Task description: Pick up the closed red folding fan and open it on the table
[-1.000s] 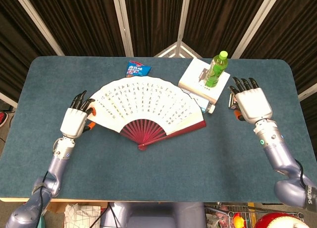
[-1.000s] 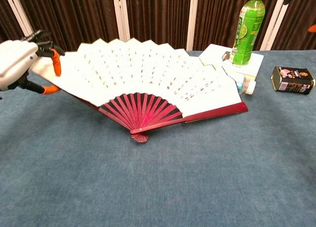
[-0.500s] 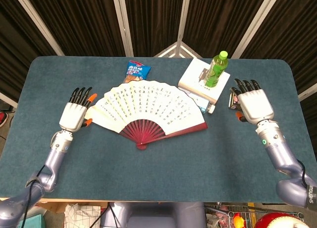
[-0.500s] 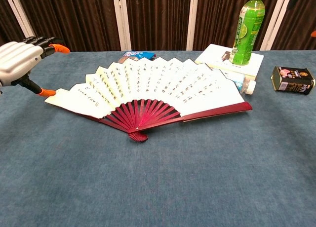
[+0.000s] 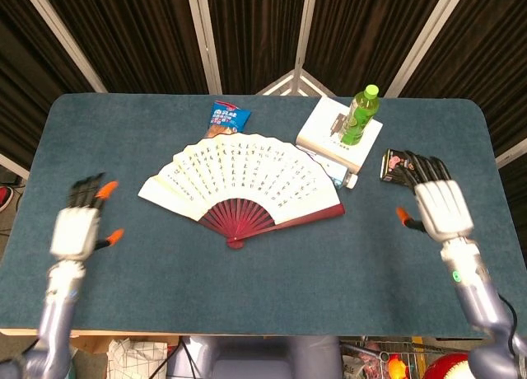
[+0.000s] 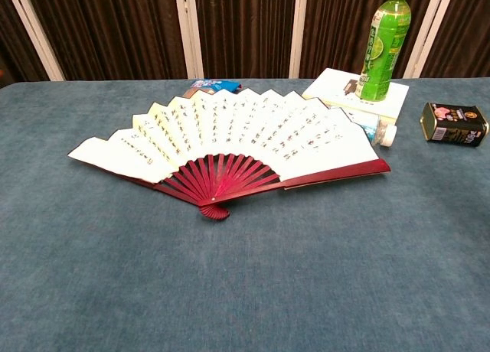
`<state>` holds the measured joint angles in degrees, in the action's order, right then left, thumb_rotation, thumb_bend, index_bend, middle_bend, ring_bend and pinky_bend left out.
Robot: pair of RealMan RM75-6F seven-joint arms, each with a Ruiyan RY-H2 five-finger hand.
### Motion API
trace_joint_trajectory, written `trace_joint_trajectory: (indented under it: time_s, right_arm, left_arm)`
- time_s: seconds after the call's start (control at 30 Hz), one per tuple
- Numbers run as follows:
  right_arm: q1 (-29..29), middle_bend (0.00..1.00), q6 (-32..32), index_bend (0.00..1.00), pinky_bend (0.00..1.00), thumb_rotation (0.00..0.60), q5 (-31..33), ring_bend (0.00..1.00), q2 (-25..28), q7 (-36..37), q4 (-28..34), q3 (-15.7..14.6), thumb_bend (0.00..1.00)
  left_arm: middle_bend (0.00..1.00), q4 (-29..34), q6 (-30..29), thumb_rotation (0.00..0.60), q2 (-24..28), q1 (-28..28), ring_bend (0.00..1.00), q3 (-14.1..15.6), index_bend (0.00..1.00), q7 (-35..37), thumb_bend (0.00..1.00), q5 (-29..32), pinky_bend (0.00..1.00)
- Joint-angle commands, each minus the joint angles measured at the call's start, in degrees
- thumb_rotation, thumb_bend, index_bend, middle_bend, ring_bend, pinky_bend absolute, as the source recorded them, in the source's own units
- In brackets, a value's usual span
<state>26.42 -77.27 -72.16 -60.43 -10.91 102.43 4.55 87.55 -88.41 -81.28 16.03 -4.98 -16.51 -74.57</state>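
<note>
The left robot hand [image 5: 76,225] has pulled back from the fan's left edge toward 8 o'clock on the worktop [image 5: 247,288], and now sits well apart from it, blurred, fingers spread and holding nothing. The right robot hand [image 5: 440,205] has also drawn back toward 4 o'clock, released, fingers apart, uncovering the small dark tin [image 5: 394,165] it hid a moment ago. The red folding fan [image 5: 243,181] lies where it was half a second ago, fully spread and flat at the centre of the worktop, its white lettered leaf arching toward 12 o'clock and its red ribs meeting at a pivot toward 6 o'clock.

Only the head view shows the two hands; the chest view no longer catches the left one. The chest view shows the fan [image 6: 230,141] lying low on the cloth, its right red guard stick reaching toward the white box [image 6: 354,90], and a small capped bottle [image 6: 380,132] lying just beside that box.

A green drink bottle [image 5: 360,115] stands upright on the white box at 1 o'clock. A blue snack packet [image 5: 228,115] lies just past the fan's top edge at 12 o'clock. The worktop is covered in blue-grey cloth; dark curtains with pale poles stand behind.
</note>
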Motion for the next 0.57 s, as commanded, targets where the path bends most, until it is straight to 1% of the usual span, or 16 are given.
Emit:
trace_joint_trajectory:
  time_s: [0.03, 0.13, 0.23, 0.37, 0.47, 0.57]
  right_arm:
    - [-9.3, 0.07, -8.4, 0.2, 0.09, 0.6, -7.2, 0.09, -6.2, 6.9, -5.7, -6.6, 0.33]
    - [-13.4, 0.07, -11.5, 0.2, 0.09, 0.6, -8.5, 0.09, -8.2, 9.5, -10.1, -9.0, 0.33]
    - [-16.6, 0.07, -14.8, 0.2, 0.08, 0.6, -9.5, 0.08, -9.8, 10.7, -14.8, -9.9, 0.33]
    - [-18.6, 0.07, -17.9, 0.2, 0.06, 0.6, -10.6, 0.07, -9.2, 9.8, -17.9, -9.1, 0.33]
    - [-19.8, 0.07, -18.5, 0.2, 0.06, 0.6, -9.7, 0.06, -8.3, 10.0, -17.6, -8.4, 0.33]
    - [-20.7, 0.07, -19.0, 0.2, 0.06, 0.6, -9.1, 0.06, -7.5, 10.2, -17.1, -7.5, 0.33]
  left_arm:
    - [0.0, 6.8, -7.7, 0.6, 6.5, -7.8, 0.0, 2.1, 0.15, -4.9, 0.02, 3.4, 0.0]
    - [0.0, 7.6, -9.4, 0.6, 8.1, -10.3, 0.0, 2.9, 0.15, -4.3, 0.02, 4.2, 0.0]
    - [0.0, 6.7, -9.7, 0.6, 9.4, -12.3, 0.0, 3.4, 0.15, -0.2, 0.02, 4.0, 0.0]
    - [0.0, 4.7, -8.2, 0.6, 10.7, -13.5, 0.0, 3.3, 0.15, 5.5, 0.02, 3.8, 0.0]
    - [0.0, 3.2, -9.2, 0.6, 11.0, -14.2, 0.0, 3.0, 0.15, 8.3, 0.02, 1.9, 0.0]
    - [0.0, 2.5, -8.9, 0.6, 11.3, -14.7, 0.0, 3.1, 0.15, 9.9, 0.02, 1.3, 0.0]
